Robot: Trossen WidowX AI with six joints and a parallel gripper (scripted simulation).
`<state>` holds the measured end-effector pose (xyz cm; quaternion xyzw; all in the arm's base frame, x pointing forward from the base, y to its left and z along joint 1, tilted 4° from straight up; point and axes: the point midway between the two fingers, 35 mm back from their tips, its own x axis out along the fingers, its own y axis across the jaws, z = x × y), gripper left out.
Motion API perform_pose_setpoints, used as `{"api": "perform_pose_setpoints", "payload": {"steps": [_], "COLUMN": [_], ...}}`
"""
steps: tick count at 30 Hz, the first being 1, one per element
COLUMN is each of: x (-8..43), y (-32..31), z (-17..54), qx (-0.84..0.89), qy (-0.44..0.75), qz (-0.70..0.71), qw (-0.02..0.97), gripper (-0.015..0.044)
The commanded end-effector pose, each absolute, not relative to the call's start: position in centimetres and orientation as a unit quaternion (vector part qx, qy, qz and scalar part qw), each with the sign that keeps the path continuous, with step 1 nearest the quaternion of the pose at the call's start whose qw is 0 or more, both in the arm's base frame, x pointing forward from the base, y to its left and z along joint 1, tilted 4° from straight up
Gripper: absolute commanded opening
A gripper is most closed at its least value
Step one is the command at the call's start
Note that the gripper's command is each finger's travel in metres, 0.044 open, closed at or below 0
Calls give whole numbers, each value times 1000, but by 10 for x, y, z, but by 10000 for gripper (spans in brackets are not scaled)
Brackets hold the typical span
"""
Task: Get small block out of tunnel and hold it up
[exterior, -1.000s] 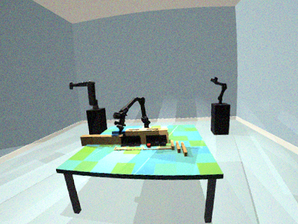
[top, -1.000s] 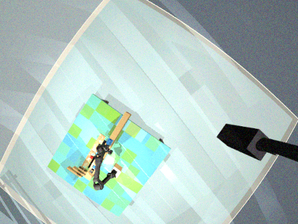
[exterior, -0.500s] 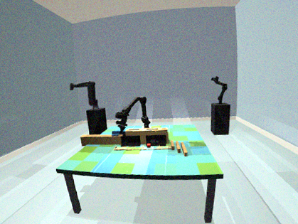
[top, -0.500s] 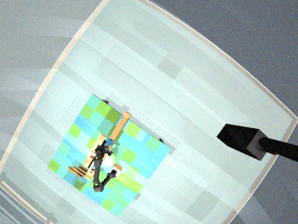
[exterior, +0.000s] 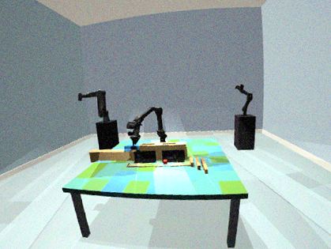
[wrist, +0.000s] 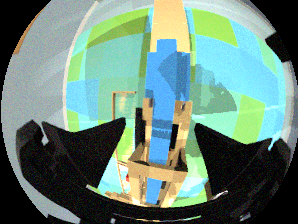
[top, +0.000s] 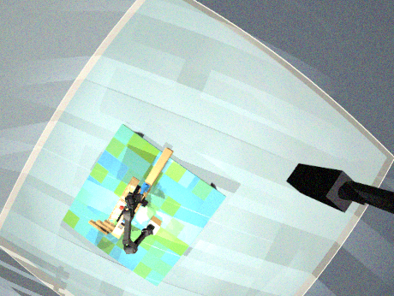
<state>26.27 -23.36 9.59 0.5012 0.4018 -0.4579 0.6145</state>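
One blue piece (top: 145, 188) (exterior: 131, 147) (wrist: 165, 90) runs lengthwise between the gripper's parted fingers; whether it is the cage or its handle, I cannot tell. The gripper (top: 140, 199) (exterior: 134, 144) (wrist: 161, 124) is released, its fingers wide apart and holding nothing. Where the task's block sits inside the covered wooden housing (exterior: 158, 155) (wrist: 157, 171) cannot be made out. In the wrist view the blue piece passes under a wooden crosspiece, below the fingertips in the picture.

Beyond the tool, past the far end of the blue piece, a long wooden beam (top: 160, 166) (exterior: 110, 154) (wrist: 170, 22) stretches away in line with it. To the gripper's other side — toward the exterior camera — a small red cube (top: 122, 208) (exterior: 165, 161) (wrist: 127, 177) lies in front of the housing; I cannot tell whether it is the task's block. Farther from the gripper, past the housing's opposite end, short wooden rods (top: 101, 227) (exterior: 198, 163) lie side by side on the patchwork table (top: 201, 205) (exterior: 136, 187).
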Motion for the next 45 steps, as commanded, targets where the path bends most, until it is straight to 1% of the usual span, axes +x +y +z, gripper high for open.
{"api": "perform_pose_setpoints", "payload": {"steps": [1,4,31,44,45], "x": [263,268,271,271,271], "y": [-235,-245,-244,-245,-245], "z": [96,100,61,66,66], "qx": [501,503,503,502,502], "qy": [402,407,407,406,406], "qz": [-457,-448,-448,-449,-449], "qw": [615,618,618,618,618], "gripper": [440,440,440,99,92]}}
